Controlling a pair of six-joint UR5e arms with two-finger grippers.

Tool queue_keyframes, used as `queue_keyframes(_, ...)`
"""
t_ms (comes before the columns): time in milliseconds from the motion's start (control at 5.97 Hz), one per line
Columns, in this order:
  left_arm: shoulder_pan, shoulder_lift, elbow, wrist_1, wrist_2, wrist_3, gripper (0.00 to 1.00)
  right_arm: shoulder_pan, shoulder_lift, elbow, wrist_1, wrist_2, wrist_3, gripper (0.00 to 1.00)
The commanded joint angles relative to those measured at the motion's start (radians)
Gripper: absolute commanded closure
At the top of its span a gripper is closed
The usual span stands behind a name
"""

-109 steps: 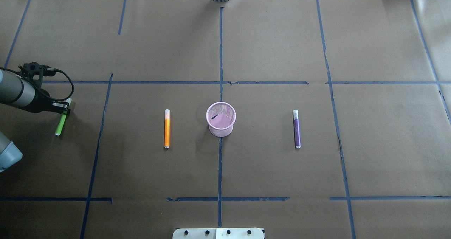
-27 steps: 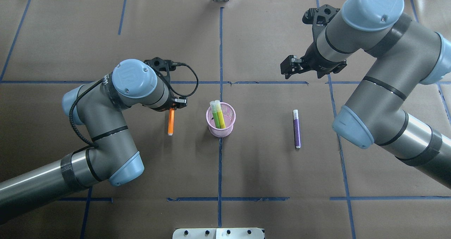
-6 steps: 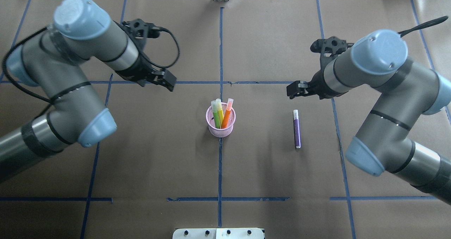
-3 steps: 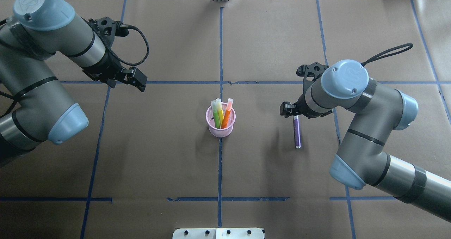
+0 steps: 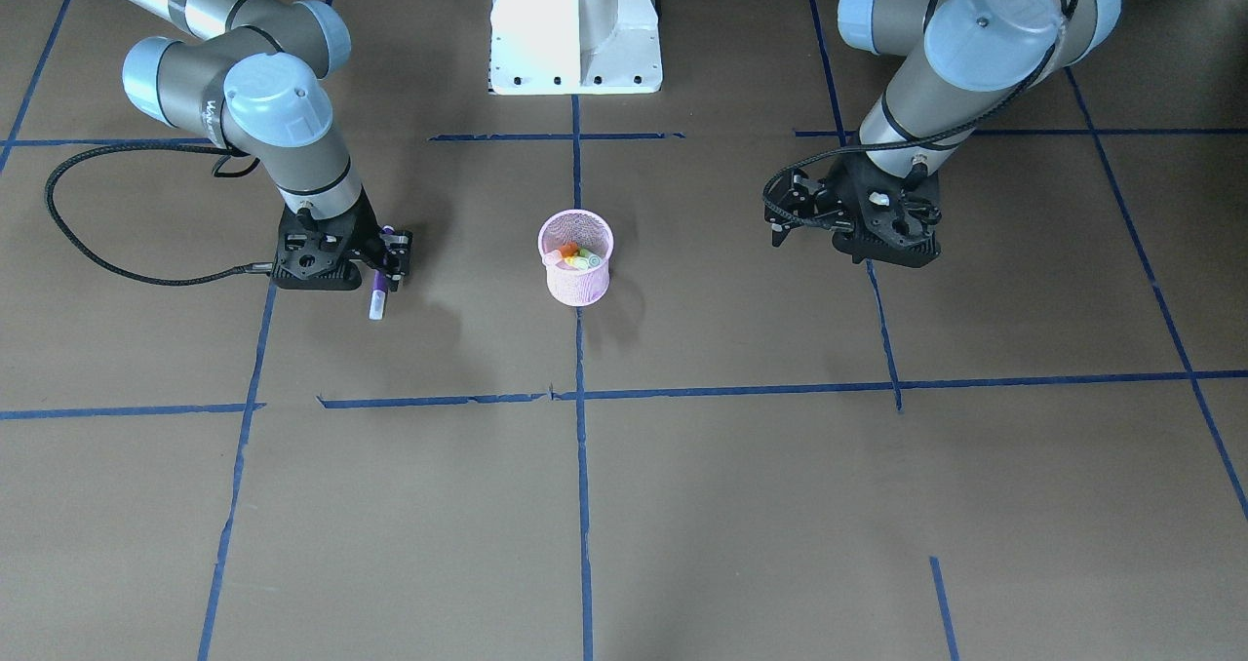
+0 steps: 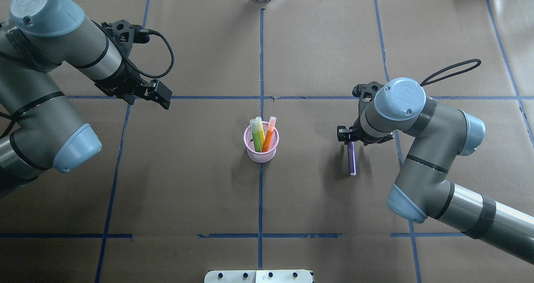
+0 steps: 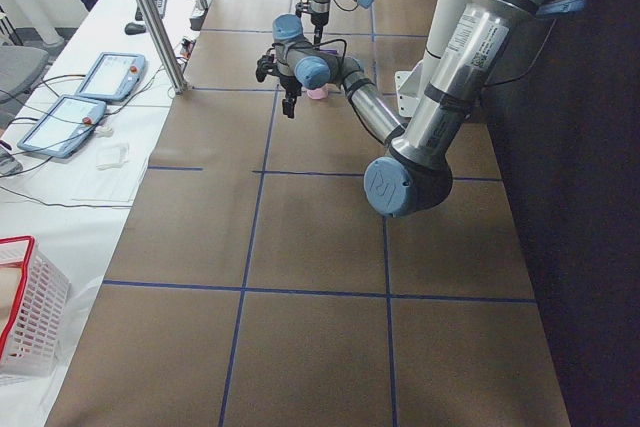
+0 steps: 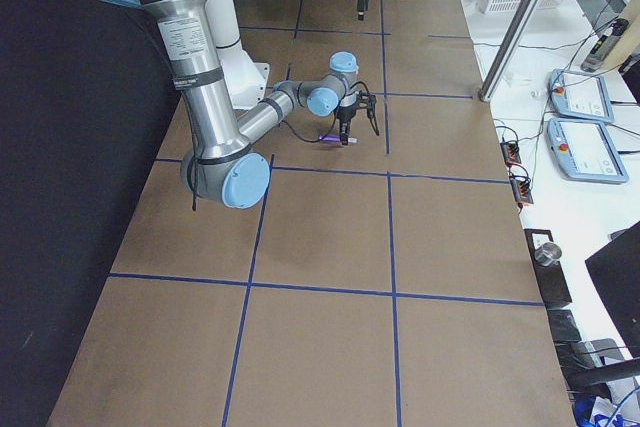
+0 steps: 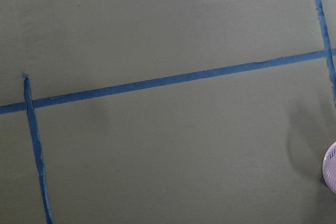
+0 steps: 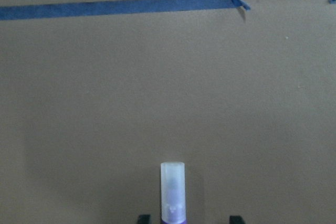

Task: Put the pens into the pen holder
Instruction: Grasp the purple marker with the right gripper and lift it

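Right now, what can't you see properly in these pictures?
Purple pen: its cap end hides under the right pincer in the overhead view.
Pen holder: cut off by the left wrist view's right edge.
Left pincer: open or shut unclear, dark and small overhead.
Right pincer's fingertips: cut off by the right wrist view's bottom edge.

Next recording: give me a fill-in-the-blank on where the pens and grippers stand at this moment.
The pen holder contains ___ pens.
The loose pen lying on the table is ___.
The gripper straddling its capped end, jaws open, belongs to the ___ arm.
The left gripper, off to the side, holds ___.
Missing words: three; purple; right; nothing.
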Motion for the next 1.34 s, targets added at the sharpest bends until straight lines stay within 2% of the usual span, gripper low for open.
queue_keyframes(0, 0.000, 0.000, -0.001, 0.001, 0.000, 0.000, 0.00, -0.004, 0.001, -0.003, 0.002, 0.001, -0.004, 0.44)
queue_keyframes(503, 0.000, -0.001, 0.000, -0.001, 0.000, -0.002, 0.00, -0.027, 0.001, -0.003, 0.002, 0.001, -0.007, 0.50)
queue_keyframes(670, 0.000, 0.000, 0.000, -0.001, 0.002, -0.003, 0.00, -0.027, 0.001, -0.003, 0.002, 0.001, -0.007, 0.65)
queue_keyframes(1173, 0.002, -0.001, 0.000, -0.001, 0.002, -0.005, 0.00, -0.036, -0.001, -0.005, 0.002, 0.001, -0.009, 0.72)
